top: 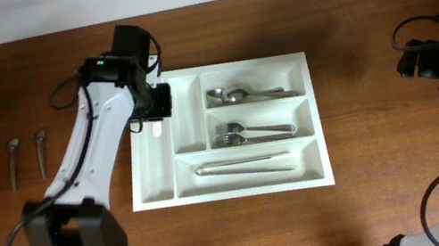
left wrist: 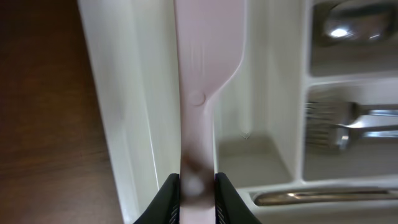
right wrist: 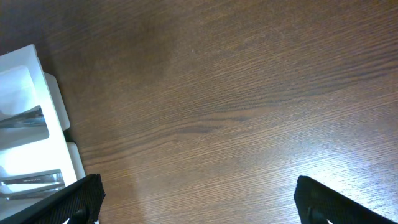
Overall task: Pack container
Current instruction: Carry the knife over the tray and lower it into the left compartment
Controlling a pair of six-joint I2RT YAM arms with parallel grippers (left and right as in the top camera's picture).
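one pale utensil (left wrist: 199, 62), maybe plastic, wrist-view detail

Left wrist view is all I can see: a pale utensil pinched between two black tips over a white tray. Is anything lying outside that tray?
Observer: Yes. Overhead, a metal spoon and a second spoon lie on the table, left of the tray.
Operator: Where is the other arm?
Observer: The right tool hangs open over the table to the right of the tray, holding nothing.
Operator: How many sections does the tray have?
Observer: Five: two narrow ones on the left, and three wide ones stacked on the right.
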